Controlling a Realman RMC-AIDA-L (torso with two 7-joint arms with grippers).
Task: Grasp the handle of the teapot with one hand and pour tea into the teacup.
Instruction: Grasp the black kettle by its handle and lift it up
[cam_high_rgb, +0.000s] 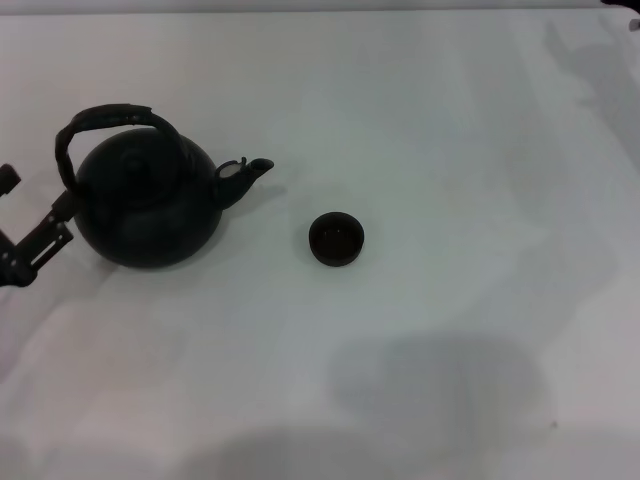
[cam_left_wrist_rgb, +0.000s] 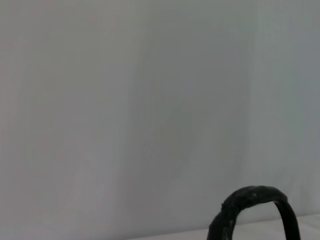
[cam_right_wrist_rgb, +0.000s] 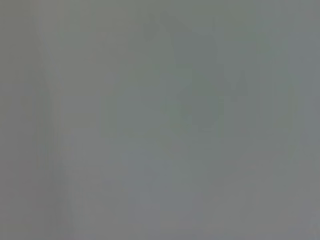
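Two dark objects sit on a white table (cam_high_rgb: 450, 150): a round black teapot (cam_high_rgb: 150, 205) at the robot's left, spout aimed at a small teacup (cam_high_rgb: 336, 239) standing apart to its right. The arched handle (cam_high_rgb: 105, 118) stands upright, ungrasped. The left gripper (cam_high_rgb: 35, 240) is just beside the pot's left side, at the handle's base; it is spread. The right gripper is out of sight. Judging from this, grasping, lifting and pouring all remain
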